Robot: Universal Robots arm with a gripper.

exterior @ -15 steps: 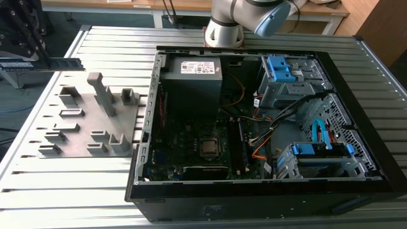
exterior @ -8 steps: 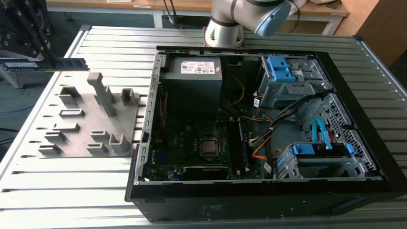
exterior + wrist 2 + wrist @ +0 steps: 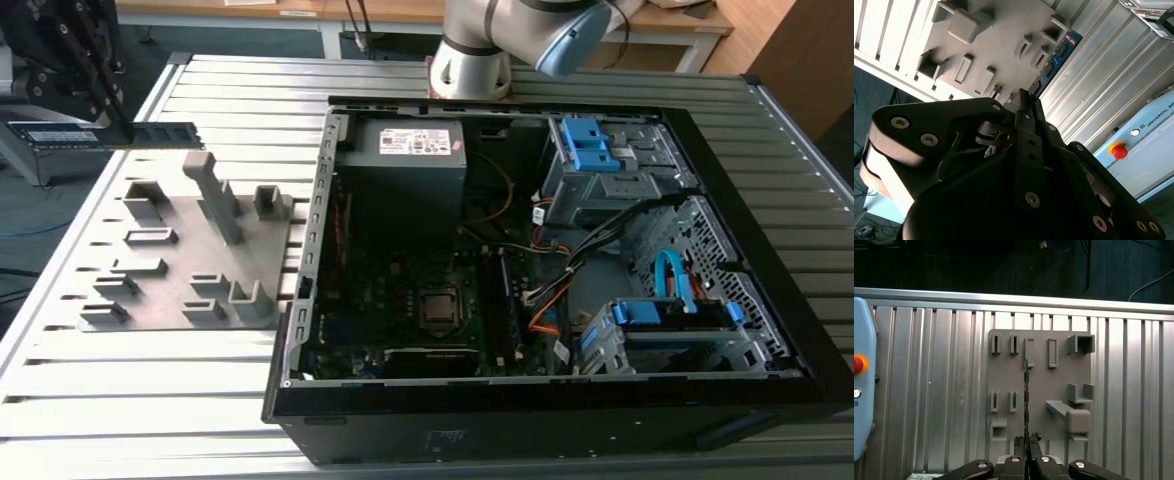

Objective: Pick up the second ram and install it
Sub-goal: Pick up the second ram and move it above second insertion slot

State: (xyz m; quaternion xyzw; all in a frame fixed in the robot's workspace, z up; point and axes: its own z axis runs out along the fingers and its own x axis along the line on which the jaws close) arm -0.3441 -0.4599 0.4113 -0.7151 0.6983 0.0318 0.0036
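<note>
**Ribbed metal surface [image 3: 174, 400], second ram [image 3: 154, 133] held over the holder plate [image 3: 167, 265]**

From my seat, the hand [image 3: 1026, 444] points straight down at the grey holder plate. Its two fingers are pinched together on the second ram, one finger on each flat face. In the first wrist view I see the stick edge-on as a thin dark line [image 3: 1026, 400], running out from the fingertips across the middle of the plate [image 3: 1044, 385], between its rows of slot blocks. In the exterior view the stick lies level and lengthwise in the air above the plate's far edge, clear of the blocks. The dark hand [image 3: 115, 122] grips it from above, near its middle.

The open computer case [image 3: 747, 150] lies on its side just beside the plate, on the exterior view's right of it. The arm's base [image 3: 467, 60] stands behind the case, well apart from the plate.
</note>
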